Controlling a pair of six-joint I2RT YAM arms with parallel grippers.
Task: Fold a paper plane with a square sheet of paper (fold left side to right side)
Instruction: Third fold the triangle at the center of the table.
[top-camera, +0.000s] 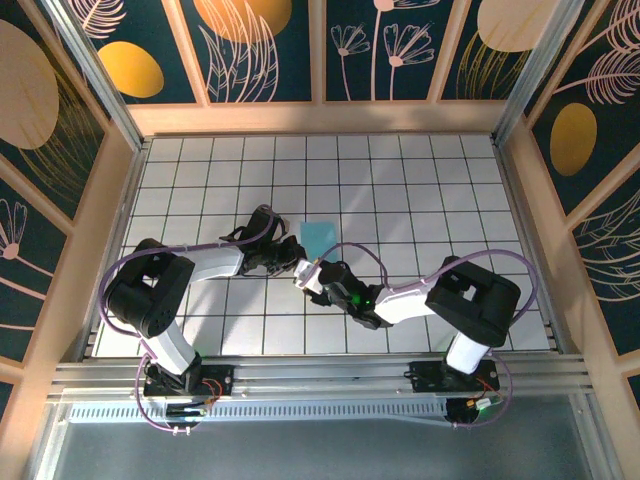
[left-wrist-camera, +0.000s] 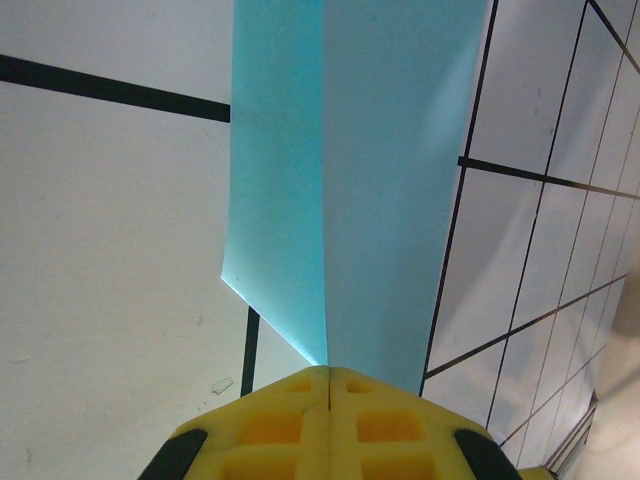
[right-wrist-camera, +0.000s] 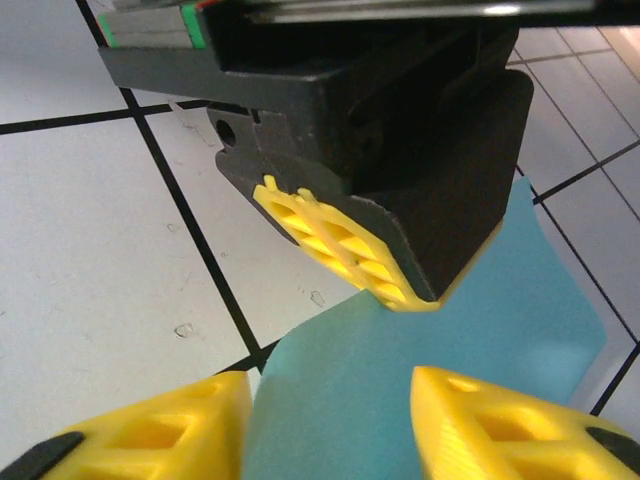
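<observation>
1. Top: the square sheet of paper (top-camera: 320, 236) lies on the counter (top-camera: 200, 180), just beyond the left pincer (top-camera: 296, 262) and right pincer (top-camera: 312, 274).
2. Left wrist: left pincer (left-wrist-camera: 328, 375) clamped on the sheet's (left-wrist-camera: 350, 180) near edge, crease running straight away.
3. Right wrist: right pincer (right-wrist-camera: 330, 400) parted, straddling the sheet (right-wrist-camera: 500, 330), gripping nothing.

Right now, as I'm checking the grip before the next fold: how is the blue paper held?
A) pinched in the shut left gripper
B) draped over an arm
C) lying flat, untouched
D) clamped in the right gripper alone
A: the left gripper is shut tight on the end of the paper, while the right gripper stands open astride it.
</observation>
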